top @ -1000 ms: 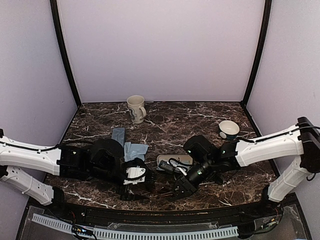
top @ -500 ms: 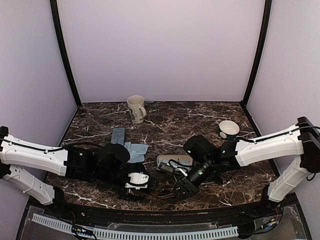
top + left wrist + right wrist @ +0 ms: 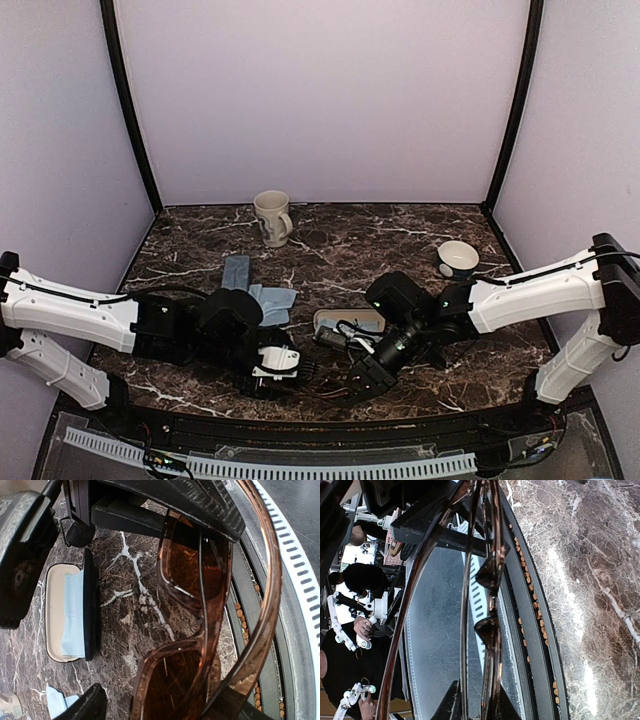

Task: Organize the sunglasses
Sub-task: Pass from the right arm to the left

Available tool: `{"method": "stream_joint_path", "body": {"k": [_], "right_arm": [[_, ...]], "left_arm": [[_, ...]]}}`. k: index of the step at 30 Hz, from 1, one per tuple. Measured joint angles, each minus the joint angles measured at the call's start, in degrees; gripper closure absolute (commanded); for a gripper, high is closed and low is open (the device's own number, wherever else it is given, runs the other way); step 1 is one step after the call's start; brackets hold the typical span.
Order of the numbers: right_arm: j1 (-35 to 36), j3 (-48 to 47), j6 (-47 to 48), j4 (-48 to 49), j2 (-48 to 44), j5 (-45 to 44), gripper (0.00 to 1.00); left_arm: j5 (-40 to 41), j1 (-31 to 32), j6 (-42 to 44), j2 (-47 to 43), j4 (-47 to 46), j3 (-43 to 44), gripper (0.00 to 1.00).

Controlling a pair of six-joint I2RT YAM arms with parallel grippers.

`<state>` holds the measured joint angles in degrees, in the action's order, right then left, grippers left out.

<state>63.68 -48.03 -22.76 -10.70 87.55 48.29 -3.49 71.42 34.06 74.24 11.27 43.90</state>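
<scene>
Left wrist: one sunglasses (image 3: pixel 204 630) (brownish), right claw (image 3: pixel 472 707) seemingly clamping them, left claw (image 3: pixel 157 707) spread.

We see two arms. The left arm (image 3: pixel 70 310) has long white shells, smooth and rounded. The right arm (image 3: pixel 530 295) has the same white shells. The joints between the white parts are black and chunky.

A thin black cable (image 3: pixel 60 293) runs along the top of the left arm's white part. A second cable (image 3: pixel 560 268), also thin and black, lies along the right arm. Two tiny green lights (image 3: pixel 441 297) glow on the right arm's black part.

The left gripper (image 3: pixel 290 372) is black with a white block behind it. The right gripper (image 3: pixel 362 382) is all black. Up close, its fingers (image 3: pixel 451 700) are dark with straight edges.
</scene>
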Motion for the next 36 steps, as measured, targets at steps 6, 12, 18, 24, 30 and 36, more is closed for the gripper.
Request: {"method": "stream_joint_path", "body": {"k": [6, 12, 18, 24, 30, 36], "right_arm": [[-0.1, 0.0, 0.0, 0.1, 0.0, 0.1, 0.82], [-0.6, 0.0, -0.3, 0.8, 0.4, 0.9, 0.74], [-1.0, 0.0, -0.8, 1.7, 0.7, 1.6, 0.59], [-1.2, 0.0, -0.2, 1.4, 0.7, 1.6, 0.41], [-1.4, 0.0, 1.8, -1.2, -0.1, 0.1, 0.22], [-2.9, 0.0, 4.6, -4.7, -3.8, -1.9, 0.15]], "left_arm": [[-0.1, 0.5, -0.2, 0.0, 0.2, 0.0, 0.51], [-0.3, 0.8, -0.7, -0.3, 1.1, 0.0, 0.58], [-0.5, 0.8, -2.7, -1.7, 1.2, 0.0, 0.62], [-0.8, 0.8, -5.9, -2.0, 1.3, 0.0, 0.65], [-1.9, 0.8, -10.1, -2.0, 2.3, 0.0, 0.66], [-3.0, 0.8, -13.9, -2.0, 2.6, 0.0, 0.66]]}}
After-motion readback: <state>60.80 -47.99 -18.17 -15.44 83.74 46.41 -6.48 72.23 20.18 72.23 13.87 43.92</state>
